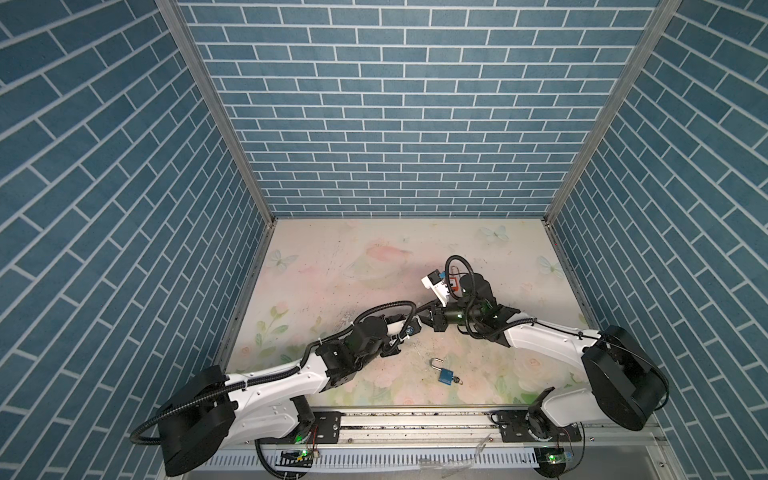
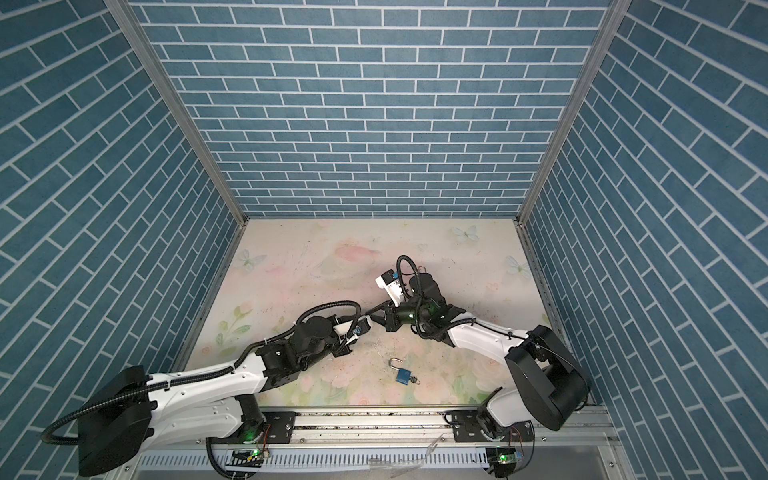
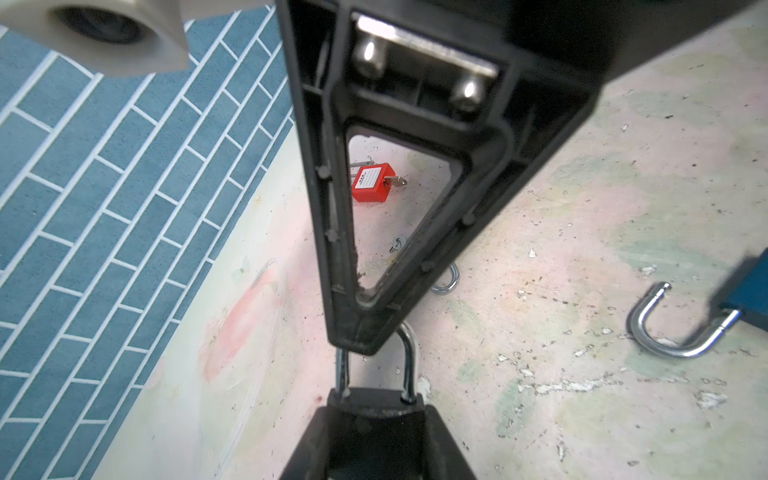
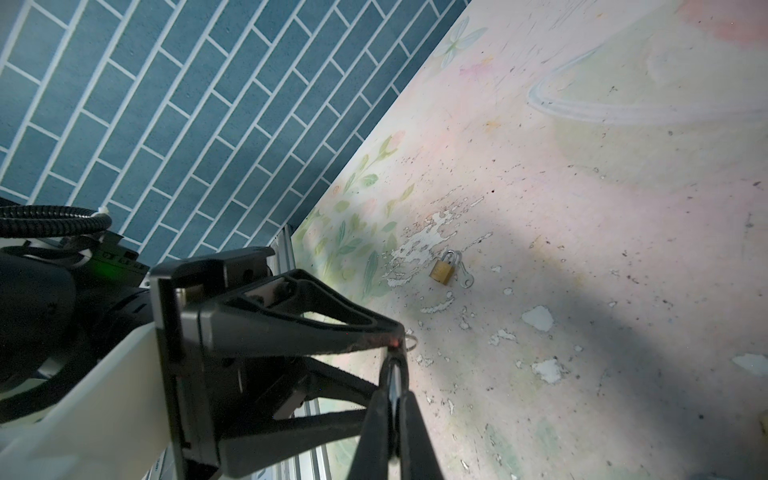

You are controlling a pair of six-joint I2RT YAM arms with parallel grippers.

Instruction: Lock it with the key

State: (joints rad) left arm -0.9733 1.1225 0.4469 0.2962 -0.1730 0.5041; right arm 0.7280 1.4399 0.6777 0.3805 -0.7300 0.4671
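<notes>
A black padlock [image 3: 376, 401] with a silver shackle [image 3: 409, 361] sits between the fingers of my left gripper [image 3: 376, 415], which is shut on its body. Both shackle legs enter the body. My right gripper [image 4: 395, 370] comes from the opposite side and is shut on the top of the shackle, which shows edge-on as a thin silver bar between its fingers [image 4: 415, 424]. In both top views the two grippers meet tip to tip above the middle of the table, at my right gripper [image 1: 424, 318]. The padlock's underside is hidden between my left fingers, and its key does not show.
A blue padlock [image 1: 444, 376] with its shackle open and a key in it lies near the front edge. A red padlock [image 3: 372, 183] with a key lies behind the right arm. A brass padlock [image 4: 442, 270] with a key lies toward the left wall.
</notes>
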